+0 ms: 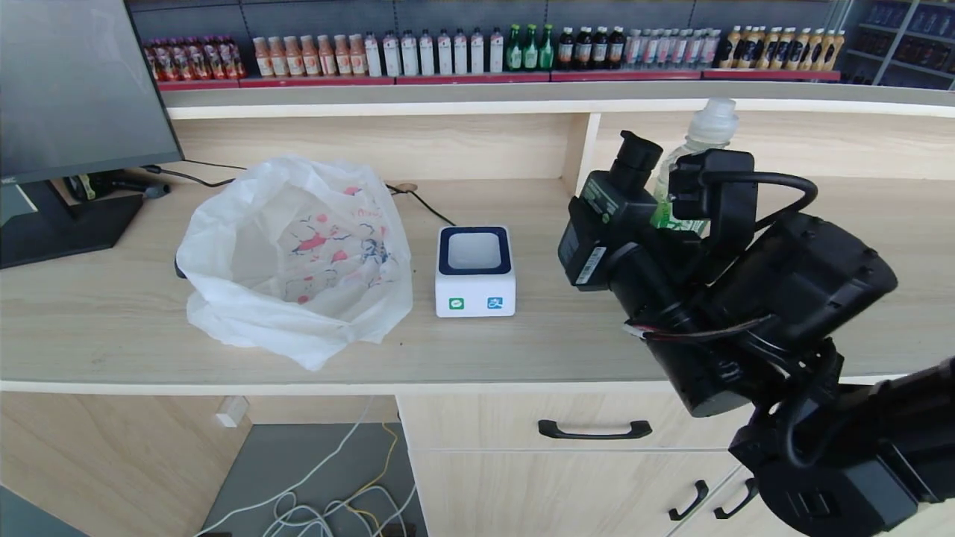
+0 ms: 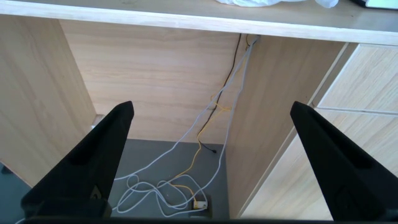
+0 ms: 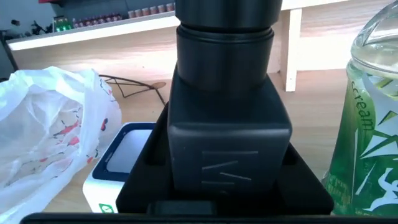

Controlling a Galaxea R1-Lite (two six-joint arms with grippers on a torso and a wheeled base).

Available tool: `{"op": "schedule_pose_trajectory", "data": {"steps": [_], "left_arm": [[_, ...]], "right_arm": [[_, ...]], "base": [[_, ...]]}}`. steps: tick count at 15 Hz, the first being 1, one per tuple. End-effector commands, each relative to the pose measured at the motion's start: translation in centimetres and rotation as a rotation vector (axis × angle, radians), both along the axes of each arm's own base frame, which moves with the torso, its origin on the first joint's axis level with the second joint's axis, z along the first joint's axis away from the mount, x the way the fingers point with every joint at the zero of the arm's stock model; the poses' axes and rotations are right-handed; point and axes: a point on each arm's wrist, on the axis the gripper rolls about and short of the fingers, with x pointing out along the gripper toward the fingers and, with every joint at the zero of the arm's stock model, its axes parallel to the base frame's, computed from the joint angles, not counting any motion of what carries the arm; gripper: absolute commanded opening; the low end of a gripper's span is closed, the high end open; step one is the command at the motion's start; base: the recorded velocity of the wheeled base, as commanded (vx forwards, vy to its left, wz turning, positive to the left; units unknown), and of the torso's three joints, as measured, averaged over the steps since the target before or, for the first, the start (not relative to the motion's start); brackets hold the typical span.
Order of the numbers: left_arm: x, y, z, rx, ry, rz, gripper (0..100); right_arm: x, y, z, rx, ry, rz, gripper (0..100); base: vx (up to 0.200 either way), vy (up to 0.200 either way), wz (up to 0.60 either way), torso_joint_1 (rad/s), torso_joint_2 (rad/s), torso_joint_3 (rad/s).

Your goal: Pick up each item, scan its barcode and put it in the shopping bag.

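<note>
One pale wood-grain counter (image 1: 112, 313) runs beneath the right gripper (image 1: 619, 250), and the left gripper (image 2: 211, 106) hangs in front of its front edge. The left gripper's two black fingers (image 2: 99, 162) are spread wide with nothing between them, over a loose tangle of white and yellow cables (image 2: 180, 186) on the grey floor.

One dark flat monitor (image 1: 74, 82) on a black stand sits at the counter's far left corner, well apart from the right gripper.

One white, thin plastic shopping bag (image 1: 298, 253) with red and blue print lies open-mouthed on the counter. It is to the right gripper's left, past the scanner.

One white cube-shaped scanner (image 1: 475, 272) with a dark blue-rimmed top window stands between the bag and the right gripper. It is just beside the gripper's left and lower than it.

The right gripper is closed around one black square-bodied bottle (image 1: 608, 201) with a round black cap and white labels. It holds the bottle off the counter, and the bottle hides most of the fingers.

One clear plastic bottle (image 1: 697, 149) with a green label and white cap stands upright on the counter just beyond the right gripper, on its right side. From the right wrist camera it rises close beside the black bottle (image 3: 224, 124).

Three black drawer handles (image 1: 595, 429) sit on the cabinet front, under the right arm.
</note>
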Motion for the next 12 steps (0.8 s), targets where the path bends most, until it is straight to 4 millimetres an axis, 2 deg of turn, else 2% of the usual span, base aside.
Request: {"op": "schedule_pose_trajectory", "data": {"steps": [1,3,5,8,10,12], "left_arm": [[0.0,0.0,0.0,0.0,0.0,0.001,100],[0.0,0.0,0.0,0.0,0.0,0.001,100],[0.0,0.0,0.0,0.0,0.0,0.001,100],[0.0,0.0,0.0,0.0,0.0,0.001,100],[0.0,0.0,0.0,0.0,0.0,0.001,100],[0.0,0.0,0.0,0.0,0.0,-0.001,100]], "right_arm": [[-4.6,-1.6,0.1,0.002,0.004,0.071,0],[-7.1,-2.5,-1.2,-0.017,0.035,0.121,0],[-8.6,-3.1,-1.3,-0.017,0.043,0.154,0],[-9.5,-4.0,-0.9,0.003,0.031,0.182,0],[-10.5,-4.2,-1.1,-0.011,0.025,0.265,0],[-11.8,-3.6,-1.2,0.052,0.051,0.379,0]], "base": [[0.0,0.0,0.0,0.0,0.0,0.0],[0.0,0.0,0.0,0.0,0.0,0.0],[0.0,0.0,0.0,0.0,0.0,0.0],[0.0,0.0,0.0,0.0,0.0,0.0],[0.0,0.0,0.0,0.0,0.0,0.0],[0.0,0.0,0.0,0.0,0.0,0.0]]}}
